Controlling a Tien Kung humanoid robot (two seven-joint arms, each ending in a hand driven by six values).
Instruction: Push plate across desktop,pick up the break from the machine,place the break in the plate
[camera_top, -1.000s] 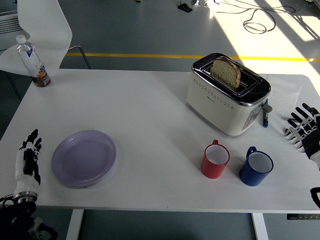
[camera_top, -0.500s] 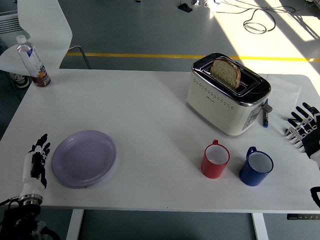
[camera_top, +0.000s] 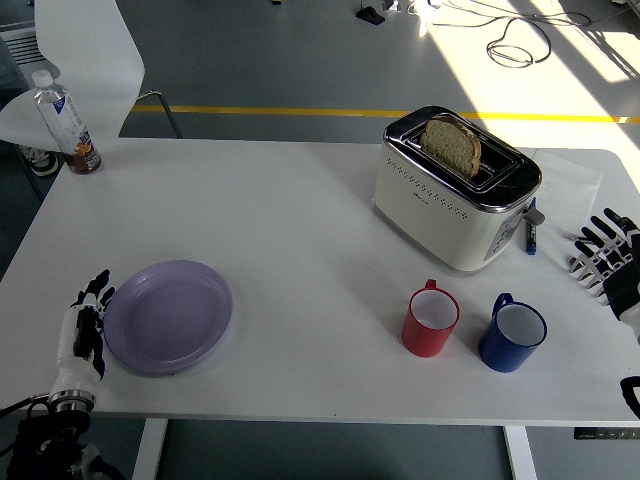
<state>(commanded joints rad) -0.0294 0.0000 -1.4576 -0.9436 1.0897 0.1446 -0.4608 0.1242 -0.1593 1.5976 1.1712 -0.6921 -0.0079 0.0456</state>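
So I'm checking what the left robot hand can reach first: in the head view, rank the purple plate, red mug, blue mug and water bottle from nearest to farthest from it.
From the left robot hand:
1. Purple plate, right beside it.
2. Water bottle, far left corner.
3. Red mug, right of centre.
4. Blue mug, farther right.

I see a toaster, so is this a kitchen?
Probably not. It looks like a lab or workshop: the toaster sits on a plain white table, with cables and a yellow line on the floor.
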